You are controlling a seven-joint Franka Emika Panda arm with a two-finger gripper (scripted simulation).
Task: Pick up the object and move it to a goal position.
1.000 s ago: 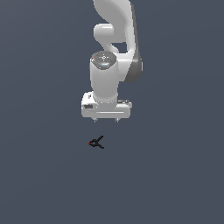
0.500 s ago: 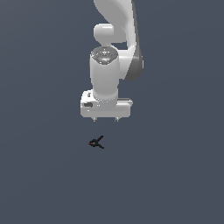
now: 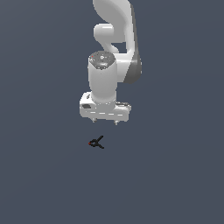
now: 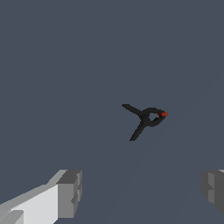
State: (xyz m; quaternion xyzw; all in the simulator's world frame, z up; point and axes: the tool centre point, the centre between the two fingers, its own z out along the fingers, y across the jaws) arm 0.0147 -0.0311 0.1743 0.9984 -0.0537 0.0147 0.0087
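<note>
Tiny black X-shaped clamp with a red tip (image 3: 96, 142) lies alone on the dark table, just near-side of the empty wide-spread grey fingers (image 4: 70, 192), which should centre over its crossing before descending.

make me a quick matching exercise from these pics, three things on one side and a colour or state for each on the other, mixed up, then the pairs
Things:
1. clamp body
2. clamp tip
3. gripper

Colours or states:
A. red
B. open, holding nothing, above the floor
C. black, lying on the floor with thin handles splayed

Pairs: 1-C, 2-A, 3-B

In the wrist view the two fingers stand wide apart with the clamp lying between and beyond them, untouched. In the exterior view the clamp lies just below the gripper.
</note>
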